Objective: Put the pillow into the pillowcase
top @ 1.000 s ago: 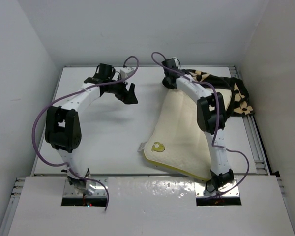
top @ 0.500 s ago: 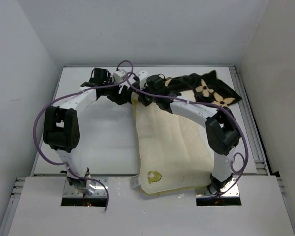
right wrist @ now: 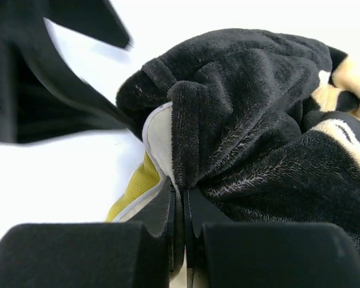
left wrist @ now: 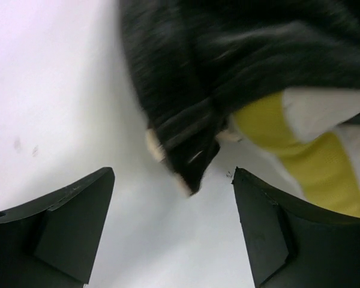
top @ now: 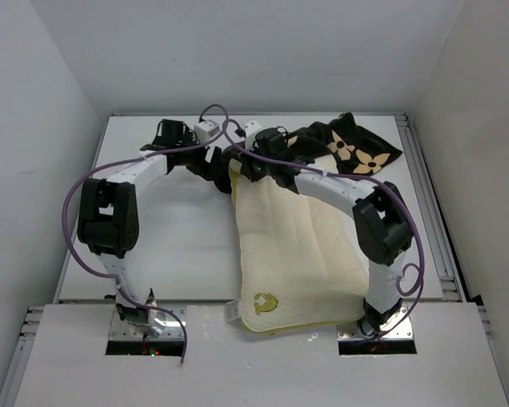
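The cream pillow [top: 293,246] lies on the table with its far left corner held up, its gold emblem [top: 267,303] at the near left corner. The black flowered pillowcase [top: 348,146] is bunched over the pillow's far end. My right gripper [top: 244,165] is shut on a fold of the pillowcase [right wrist: 240,120] at the pillow's far left corner, with the yellow band [right wrist: 135,186] showing beside the jaws. My left gripper [top: 219,166] is open, close to that corner. In the left wrist view a black pillowcase edge [left wrist: 189,138] hangs just beyond my left gripper [left wrist: 174,237], not between the fingers.
White walls enclose the table on three sides. A metal rail [top: 437,229] runs along the right edge. Purple cables [top: 76,203] loop over both arms. The white shelf [top: 263,356] at the near edge carries the arm bases.
The right gripper dragged the pillowcase and pillow's far end left toward the left gripper, turning the pillow so its emblem corner lies at the near edge. The left gripper moved slightly left and down.
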{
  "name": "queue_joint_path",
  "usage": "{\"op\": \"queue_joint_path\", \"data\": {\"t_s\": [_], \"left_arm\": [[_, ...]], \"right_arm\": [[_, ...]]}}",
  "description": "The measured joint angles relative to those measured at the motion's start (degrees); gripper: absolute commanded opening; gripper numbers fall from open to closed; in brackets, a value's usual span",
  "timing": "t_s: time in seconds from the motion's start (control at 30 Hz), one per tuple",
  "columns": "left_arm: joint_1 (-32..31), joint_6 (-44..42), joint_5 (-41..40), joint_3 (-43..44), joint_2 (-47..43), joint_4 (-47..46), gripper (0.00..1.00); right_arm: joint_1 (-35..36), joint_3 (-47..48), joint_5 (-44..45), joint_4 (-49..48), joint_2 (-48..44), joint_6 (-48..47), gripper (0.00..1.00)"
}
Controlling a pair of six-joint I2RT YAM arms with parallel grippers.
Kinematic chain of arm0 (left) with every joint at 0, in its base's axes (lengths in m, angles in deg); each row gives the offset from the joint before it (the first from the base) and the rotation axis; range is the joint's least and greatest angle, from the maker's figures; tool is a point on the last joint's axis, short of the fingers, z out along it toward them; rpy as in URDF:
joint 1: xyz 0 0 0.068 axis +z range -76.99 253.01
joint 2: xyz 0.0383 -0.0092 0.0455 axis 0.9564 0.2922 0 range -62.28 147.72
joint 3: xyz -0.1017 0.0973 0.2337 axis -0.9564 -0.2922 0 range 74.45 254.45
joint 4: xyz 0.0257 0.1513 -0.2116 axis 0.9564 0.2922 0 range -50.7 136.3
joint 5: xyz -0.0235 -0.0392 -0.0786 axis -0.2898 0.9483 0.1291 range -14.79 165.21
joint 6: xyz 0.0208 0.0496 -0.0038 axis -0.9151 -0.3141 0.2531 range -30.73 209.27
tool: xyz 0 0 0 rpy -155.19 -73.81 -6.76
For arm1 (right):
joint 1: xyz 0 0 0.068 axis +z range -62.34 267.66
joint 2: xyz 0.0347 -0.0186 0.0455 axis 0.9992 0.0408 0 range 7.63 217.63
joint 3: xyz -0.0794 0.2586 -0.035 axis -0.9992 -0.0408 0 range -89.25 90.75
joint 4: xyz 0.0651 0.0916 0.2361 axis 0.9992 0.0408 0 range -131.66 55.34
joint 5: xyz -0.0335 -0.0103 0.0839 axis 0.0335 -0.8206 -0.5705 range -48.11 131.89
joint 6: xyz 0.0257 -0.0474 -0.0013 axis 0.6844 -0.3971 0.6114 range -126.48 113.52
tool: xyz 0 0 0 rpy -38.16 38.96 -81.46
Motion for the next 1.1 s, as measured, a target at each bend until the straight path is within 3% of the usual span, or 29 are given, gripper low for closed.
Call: {"op": "queue_joint_path", "data": {"t_s": [0.1,0.2,0.23,0.27,0.3,0.33,0.57,0.63,0.67,0.7,0.77,0.8,0.83,0.87,0.9,1.1], "left_arm": [[-2.64,0.44,-0.24,-0.11,1.75,-2.34,0.75],[-4.57,2.51,-1.03,0.76,5.60,-4.20,0.48],[-4.70,3.30,-1.11,1.57,7.21,-4.37,0.27],[-4.66,4.02,-1.27,2.23,8.41,-4.42,0.14],[-4.46,4.48,-1.16,2.73,9.40,-4.50,0.05],[-4.15,4.70,-0.98,3.08,10.05,-4.46,0.00],[-3.61,3.65,1.92,0.26,4.17,-2.56,0.00],[-3.61,3.17,2.62,0.07,1.49,-1.20,0.00],[-3.61,2.91,2.97,0.15,0.22,-0.59,0.00],[-3.61,2.71,3.32,0.35,-0.52,0.22,0.00],[-3.61,2.29,4.07,0.68,-1.22,1.40,0.00],[-3.61,2.14,4.28,0.72,-1.25,1.88,0.00],[-3.69,1.86,4.39,0.72,-1.22,2.80,0.00],[-3.69,1.77,4.39,0.72,-1.22,3.30,0.00],[-3.74,1.60,4.37,0.70,-1.25,3.78,0.00],[-3.87,0.55,4.37,0.70,-1.33,5.53,0.00]], "right_arm": [[0.70,0.00,-0.04,-0.07,0.42,0.07,0.00],[0.87,-0.09,0.24,-0.04,0.39,0.39,0.00],[0.76,-0.31,0.46,-0.24,0.39,0.48,0.10],[0.66,-0.66,0.59,-0.46,0.37,0.85,0.68],[0.61,-0.90,0.59,-0.42,0.35,1.66,0.90],[0.59,-1.01,0.52,-0.09,0.31,2.10,0.99],[0.63,-2.78,10.08,9.18,-6.60,9.49,0.99],[1.03,-6.54,14.08,10.14,-12.35,12.41,0.92],[1.27,-8.50,15.96,10.78,-15.43,13.84,0.84],[1.75,-10.47,17.73,10.82,-18.53,15.15,0.54],[3.82,-13.03,20.41,10.75,-22.75,17.44,0.30],[5.49,-13.49,21.57,10.82,-23.69,18.91,0.34],[7.76,-13.55,22.67,10.82,-23.58,20.94,0.46],[8.87,-13.55,22.80,10.82,-22.88,22.47,0.66],[10.32,-13.51,22.64,10.82,-21.59,24.13,0.96],[11.85,-13.18,22.60,11.58,-10.14,31.17,0.99]]}}
